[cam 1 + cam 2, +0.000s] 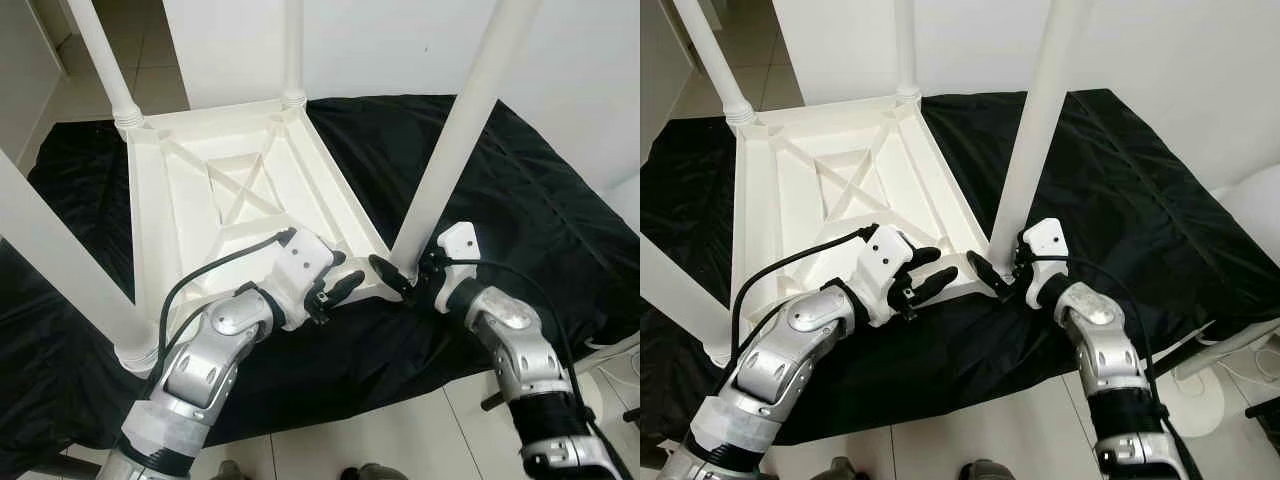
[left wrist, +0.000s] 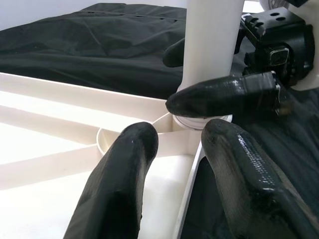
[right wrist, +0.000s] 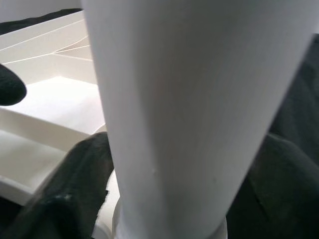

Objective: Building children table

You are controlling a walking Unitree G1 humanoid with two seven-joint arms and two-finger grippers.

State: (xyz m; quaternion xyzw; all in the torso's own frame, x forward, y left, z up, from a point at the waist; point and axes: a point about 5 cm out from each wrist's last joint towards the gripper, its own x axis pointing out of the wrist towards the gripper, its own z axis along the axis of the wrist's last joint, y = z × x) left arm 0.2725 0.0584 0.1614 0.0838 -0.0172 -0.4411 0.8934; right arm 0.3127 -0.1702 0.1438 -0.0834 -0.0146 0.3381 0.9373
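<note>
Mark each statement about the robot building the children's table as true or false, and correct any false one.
1. The white table lies upside down on a black cloth. True.
2. The right pincer is around the base of a white leg. True.
3. The left pincer is shut on that leg. False: it is open, over the tabletop's rim beside the leg.
4. The table has only one leg fitted. False: all four corners have legs standing up.
5. The cloth is spread on a wooden floor. False: the floor is pale tile.
</note>
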